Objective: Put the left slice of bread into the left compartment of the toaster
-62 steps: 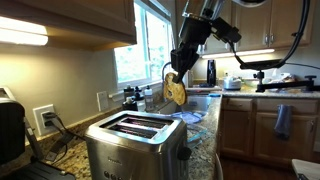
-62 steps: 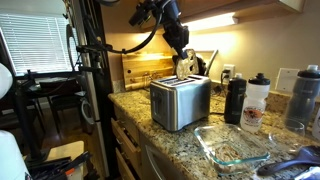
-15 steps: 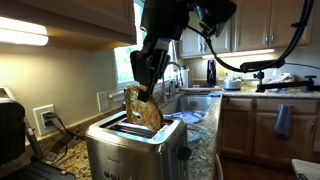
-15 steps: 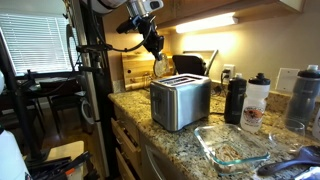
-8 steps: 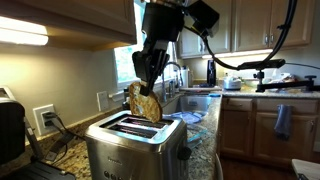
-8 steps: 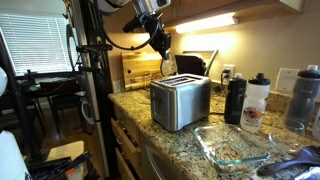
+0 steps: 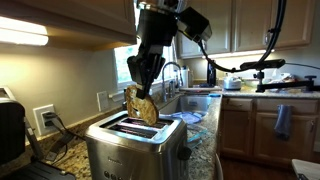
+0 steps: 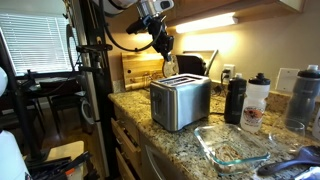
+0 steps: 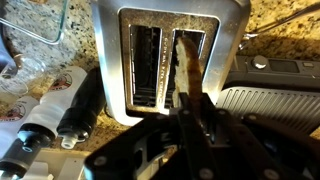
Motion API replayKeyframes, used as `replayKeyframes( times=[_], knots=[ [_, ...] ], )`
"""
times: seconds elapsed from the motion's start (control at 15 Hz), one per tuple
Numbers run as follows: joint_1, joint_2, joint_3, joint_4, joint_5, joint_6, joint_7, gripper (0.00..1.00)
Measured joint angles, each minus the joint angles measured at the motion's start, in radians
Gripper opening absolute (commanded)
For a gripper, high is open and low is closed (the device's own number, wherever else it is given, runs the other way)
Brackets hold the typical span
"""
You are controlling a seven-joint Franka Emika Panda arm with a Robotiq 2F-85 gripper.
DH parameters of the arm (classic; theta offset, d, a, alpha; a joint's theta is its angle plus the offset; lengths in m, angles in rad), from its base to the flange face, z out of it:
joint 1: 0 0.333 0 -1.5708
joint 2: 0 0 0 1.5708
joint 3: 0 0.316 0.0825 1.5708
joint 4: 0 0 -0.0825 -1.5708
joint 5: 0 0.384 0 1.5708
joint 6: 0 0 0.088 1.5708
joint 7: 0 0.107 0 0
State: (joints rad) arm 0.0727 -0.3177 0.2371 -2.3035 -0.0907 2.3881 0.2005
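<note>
The speckled granite countertop (image 8: 133, 104) is carrying the brushed-steel toaster (image 8: 180, 101), which is standing squarely on the stone. Near it, a black bottle (image 8: 235, 100) and a clear bottle with a dark lid (image 8: 256, 104) are standing upright, side by side. A glass baking dish (image 8: 236, 146) is sitting in front of them. In the wrist view, a black ribbed appliance (image 9: 270, 88) is resting just beside the toaster.

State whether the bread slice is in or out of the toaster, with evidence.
Out: the slice hangs in the fingers above the toaster, nearly all of it showing.
</note>
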Motion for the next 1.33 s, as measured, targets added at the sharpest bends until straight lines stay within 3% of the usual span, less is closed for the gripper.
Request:
replayKeyframes(
  times=[0.6, 0.73, 0.8, 1.0, 1.33],
  knots=[
    [0.000, 0.041, 0.000, 0.022, 0.000, 0.009, 0.000, 0.08],
    [0.000, 0.046, 0.000, 0.023, -0.001, 0.019, 0.000, 0.40],
    [0.000, 0.047, 0.000, 0.023, -0.001, 0.023, 0.000, 0.20],
    [0.002, 0.049, 0.000, 0.023, 0.000, 0.023, 0.000, 0.40],
    [0.003, 0.050, 0.000, 0.023, 0.000, 0.023, 0.000, 0.41]
  ],
)
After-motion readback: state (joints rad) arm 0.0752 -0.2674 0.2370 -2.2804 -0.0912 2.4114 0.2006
